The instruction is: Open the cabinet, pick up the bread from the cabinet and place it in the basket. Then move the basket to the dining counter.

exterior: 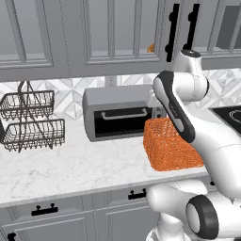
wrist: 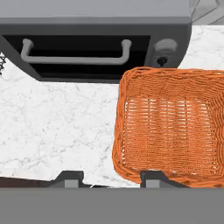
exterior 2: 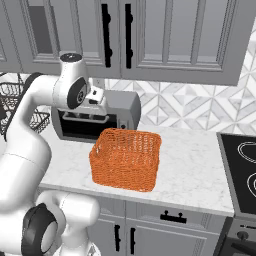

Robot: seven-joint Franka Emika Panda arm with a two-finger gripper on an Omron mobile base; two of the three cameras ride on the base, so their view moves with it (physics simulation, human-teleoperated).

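The orange woven basket [exterior: 169,146] [exterior 2: 125,157] [wrist: 170,127] stands empty on the marble worktop, in front of the toaster oven's right end. My gripper [wrist: 111,179] hangs above the worktop just left of the basket's near corner. It looks down and is open, with nothing between its fingers. My hand [exterior 2: 95,100] is at the height of the toaster oven's top. The grey cabinet [exterior: 117,33] [exterior 2: 165,35] above has its doors shut, with black bar handles [exterior: 172,33] [exterior 2: 106,35]. A small golden-brown bit [exterior: 151,48] at a door's lower edge looks like the bread. The dining counter is out of view.
A grey toaster oven [exterior: 120,115] [exterior 2: 117,107] [wrist: 87,39] stands against the tiled wall behind the basket. A dark two-tier wire rack [exterior: 30,122] [exterior 2: 12,95] is at the left. A black cooktop [exterior 2: 242,165] [exterior: 230,115] lies to the right. Lower drawers [exterior: 44,209] run under the worktop edge.
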